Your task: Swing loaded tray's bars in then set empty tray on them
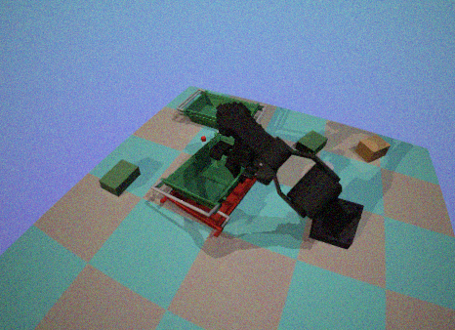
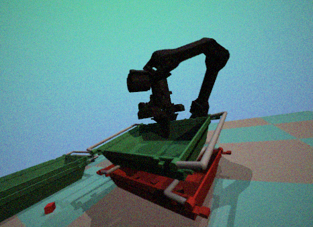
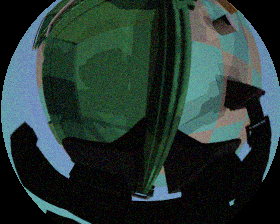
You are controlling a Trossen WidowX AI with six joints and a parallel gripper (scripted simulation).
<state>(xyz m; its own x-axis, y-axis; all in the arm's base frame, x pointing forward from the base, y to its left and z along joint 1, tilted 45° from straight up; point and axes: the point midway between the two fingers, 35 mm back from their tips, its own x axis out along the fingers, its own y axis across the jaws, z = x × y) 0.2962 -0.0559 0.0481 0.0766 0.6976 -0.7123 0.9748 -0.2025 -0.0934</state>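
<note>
The loaded red tray (image 1: 233, 205) (image 2: 144, 189) stands on the table; its dark red load shows only in part. Its near bar (image 2: 169, 191) and far bar (image 2: 112, 169) run in from its ends and pass out of sight under the empty green tray (image 1: 200, 176) (image 2: 134, 160) (image 3: 171, 75). The green tray is upright above the red one, its own bars out over its ends; whether it touches the red tray's bars is hidden. My gripper (image 1: 237, 167) (image 2: 164, 125) (image 3: 151, 121) is shut on the green tray's long side wall, one finger inside it.
Another green tray (image 1: 210, 106) (image 2: 43, 178) with bars stands beyond the stack. A small red block (image 1: 203, 139) (image 2: 50, 208) lies between them. A green block (image 1: 117, 178) is at the left; another green block (image 1: 311, 142) and an orange block (image 1: 372, 148) are at the right.
</note>
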